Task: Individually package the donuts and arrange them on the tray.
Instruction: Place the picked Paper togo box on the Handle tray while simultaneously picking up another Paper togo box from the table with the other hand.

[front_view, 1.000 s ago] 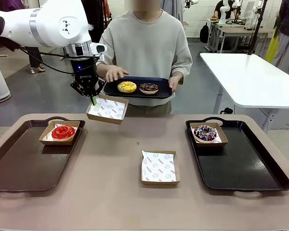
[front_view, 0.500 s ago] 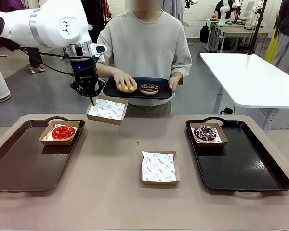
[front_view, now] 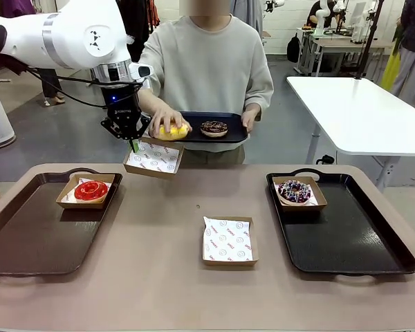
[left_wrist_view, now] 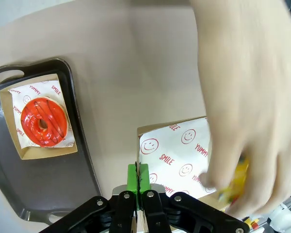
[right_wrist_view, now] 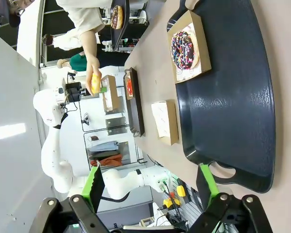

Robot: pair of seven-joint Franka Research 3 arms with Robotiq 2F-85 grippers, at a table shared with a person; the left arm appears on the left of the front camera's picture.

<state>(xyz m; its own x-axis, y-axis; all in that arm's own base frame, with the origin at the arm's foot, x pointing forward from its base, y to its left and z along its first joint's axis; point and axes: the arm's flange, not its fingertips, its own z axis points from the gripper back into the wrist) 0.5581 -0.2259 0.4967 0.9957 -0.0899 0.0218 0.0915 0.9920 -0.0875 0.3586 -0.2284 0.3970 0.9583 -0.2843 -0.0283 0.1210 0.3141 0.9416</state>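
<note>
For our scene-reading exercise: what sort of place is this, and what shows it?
Likely a robotics lab, not a bakery: a white robot arm holds a cardboard box, and a white worktable stands behind.

Red donut icing is gleaming glossy; its cardboard box is looking matt; black tray is shining smooth.
</note>
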